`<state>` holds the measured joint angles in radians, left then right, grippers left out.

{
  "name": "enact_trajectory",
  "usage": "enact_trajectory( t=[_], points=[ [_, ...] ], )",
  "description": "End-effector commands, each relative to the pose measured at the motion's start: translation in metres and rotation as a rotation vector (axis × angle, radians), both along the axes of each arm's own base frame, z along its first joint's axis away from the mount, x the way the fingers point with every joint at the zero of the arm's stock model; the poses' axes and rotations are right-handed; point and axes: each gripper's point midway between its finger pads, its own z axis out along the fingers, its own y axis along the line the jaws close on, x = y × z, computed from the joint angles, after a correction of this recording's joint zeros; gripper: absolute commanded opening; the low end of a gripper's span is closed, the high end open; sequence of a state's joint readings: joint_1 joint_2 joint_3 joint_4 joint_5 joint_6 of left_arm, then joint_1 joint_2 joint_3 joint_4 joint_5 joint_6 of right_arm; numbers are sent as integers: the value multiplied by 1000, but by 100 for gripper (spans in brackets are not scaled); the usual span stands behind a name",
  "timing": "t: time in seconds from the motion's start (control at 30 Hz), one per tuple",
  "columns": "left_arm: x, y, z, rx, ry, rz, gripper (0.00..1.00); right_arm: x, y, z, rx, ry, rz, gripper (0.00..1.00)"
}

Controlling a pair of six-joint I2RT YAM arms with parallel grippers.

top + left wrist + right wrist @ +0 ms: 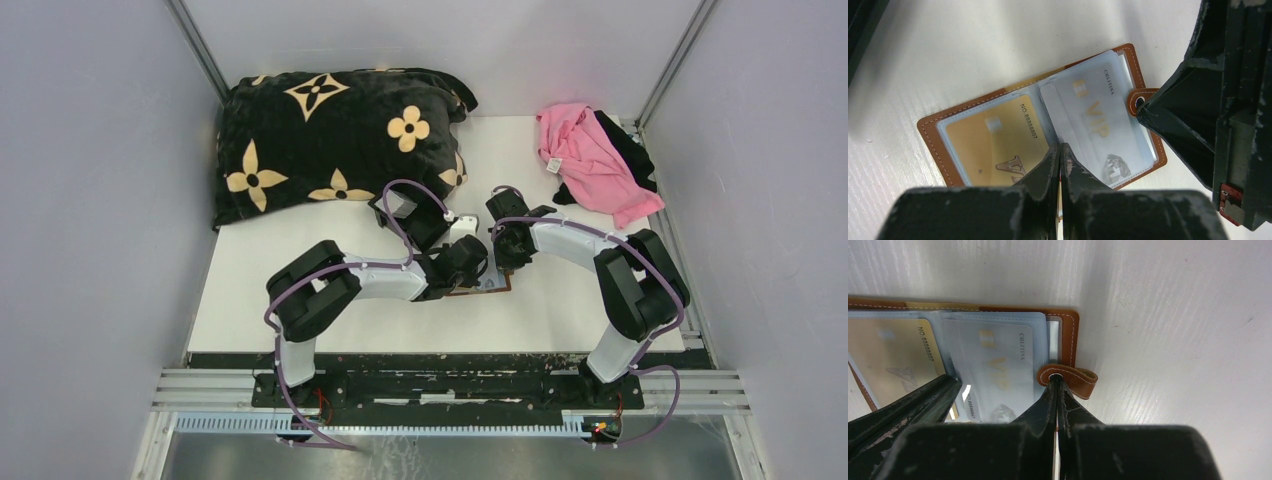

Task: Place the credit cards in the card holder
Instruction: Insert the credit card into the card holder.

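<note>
Spreading across the whole top view, the white bench [560, 310] carries a black pillow with cream flower prints [320, 140] at its far left corner. A crumpled pink cloth [585, 160] lies at the far right, over a black cloth [635, 150].

The left arm [330, 285] and the right arm [620, 270] both bend inward and meet over the middle of the bench, towards its near edge. The card holder [930, 132] lies there, opened flat with its inner side up, brown leather showing around clear pockets.

One page holds the orange-tan card [993, 140], flat inside its sleeve. The facing page holds the grey-blue card [1098, 110], marked VIP, also behind clear plastic. The snap tab [1078, 380] sticks out past the holder's outer edge on the grey-blue side and curls slightly upward.

The left end effector [1060, 150] has its jaws together, tips down at the fold between the two pages. Whether a sleeve edge or card is pinched between them cannot be told. The right end effector [1057, 382] also has its jaws together, its tips resting on the snap tab at the stud, not gripping around it.
</note>
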<state>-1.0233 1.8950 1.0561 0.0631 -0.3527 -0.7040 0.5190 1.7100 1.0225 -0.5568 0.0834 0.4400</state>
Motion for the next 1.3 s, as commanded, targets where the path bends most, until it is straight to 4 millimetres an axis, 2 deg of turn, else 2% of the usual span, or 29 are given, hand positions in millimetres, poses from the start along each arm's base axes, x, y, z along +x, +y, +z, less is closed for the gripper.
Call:
enact_trajectory(
  t=[0.0, 0.43, 0.77, 0.9, 1.03, 1.27],
  points=[
    [2, 2, -3, 78, -31, -22, 5, -6, 10, -11, 38, 28, 13, 2],
    [4, -23, 17, -31, -77, -49, 9, -9, 9, -13, 37, 31, 13, 2],
    [9, -30, 35, -76, -115, -43, 10, -8, 10, -12, 40, 28, 12, 2],
    [13, -27, 51, -89, -148, -23, 13, -7, 9, -10, 40, 23, 9, 2],
    [17, -15, 59, -65, -178, 14, 14, -5, 9, -5, 40, 10, 5, 5],
    [13, -2, 50, -18, -167, 23, 13, -4, 9, -3, 39, 4, 1, 8]
  ],
)
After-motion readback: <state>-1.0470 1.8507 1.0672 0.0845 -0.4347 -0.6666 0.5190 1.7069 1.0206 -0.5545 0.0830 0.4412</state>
